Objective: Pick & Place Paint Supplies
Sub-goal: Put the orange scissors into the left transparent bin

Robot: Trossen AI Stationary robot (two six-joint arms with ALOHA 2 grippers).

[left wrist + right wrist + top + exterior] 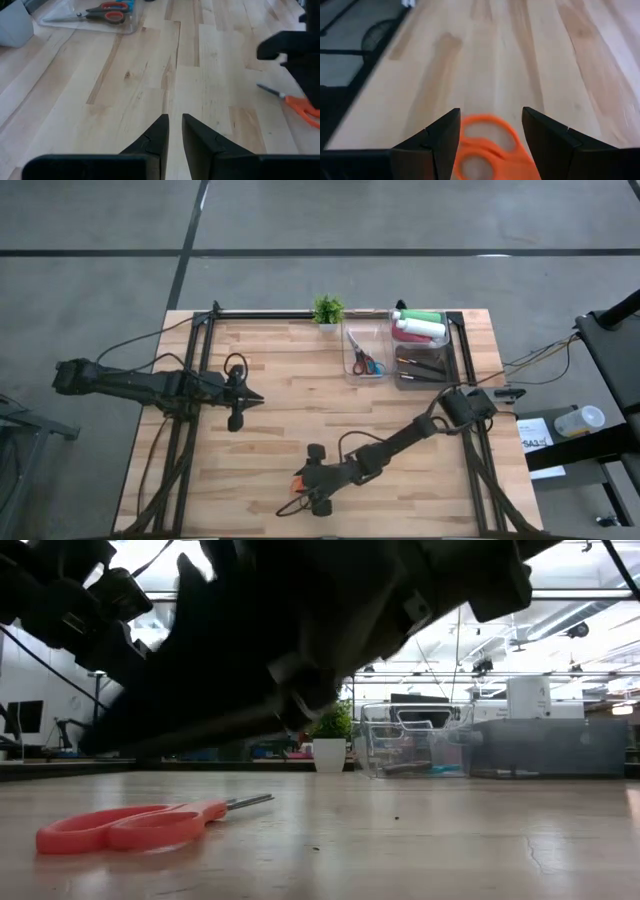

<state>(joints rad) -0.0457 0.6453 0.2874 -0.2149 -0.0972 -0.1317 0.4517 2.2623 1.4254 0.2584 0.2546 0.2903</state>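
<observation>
Paint bottles point(418, 326): green, pink-red, white, lying together in clear bin beyond grey bin point(456, 350) at tabletop's point(280, 440) far right edge.
Brushes point(422, 367): thin dark sticks in grey bin, just below bottles.
Clear tray point(349, 352): left of grey bin, touching it; holds red-handled scissors point(366, 363) w/ a blue bit beside.
Orange scissors point(140, 825): flat on tabletop near front edge, blades toward far side, right by right end effector.
Right end effector point(490, 132): low over front-centre tabletop, fingers spread wide, orange handle loops between them, not clamped.
Left end effector point(174, 131): left-centre of tabletop, pointing right, fingers nearly together w/ thin gap, holding nothing.
Potted plant point(327, 310): far edge, left of clear tray.
</observation>
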